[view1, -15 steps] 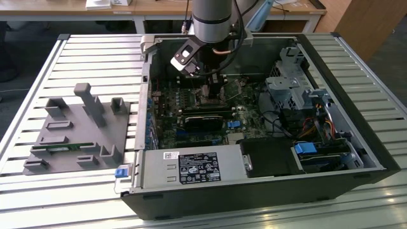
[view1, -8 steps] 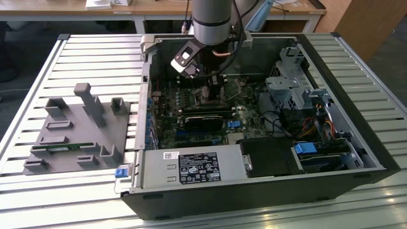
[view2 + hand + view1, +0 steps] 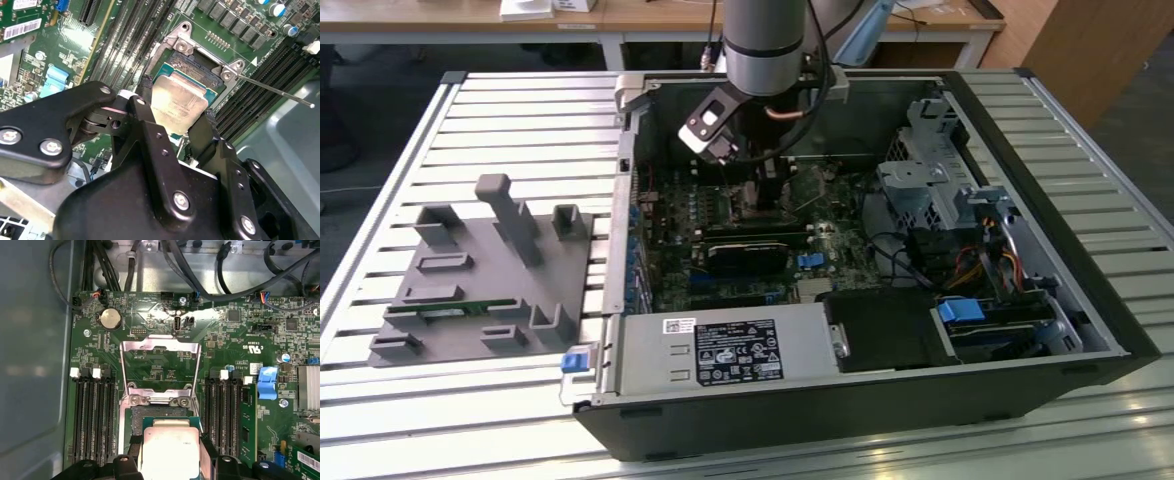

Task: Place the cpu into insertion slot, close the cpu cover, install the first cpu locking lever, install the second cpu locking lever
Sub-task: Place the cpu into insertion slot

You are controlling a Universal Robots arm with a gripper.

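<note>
My claw (image 3: 177, 103) pinches the cpu (image 3: 181, 99) by two opposite edges, the insertion slot (image 3: 197, 67) lying directly beneath it and the cpu cover (image 3: 160, 345) flipped open beyond.

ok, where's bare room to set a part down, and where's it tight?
Free: bare table slats beyond the grey fixture, toward the far edge; slats in front of it; the strip on the exterior view's right of the PC case. Tight: inside the case, where the hand holds the cpu at the insertion slot between memory slots.
</note>
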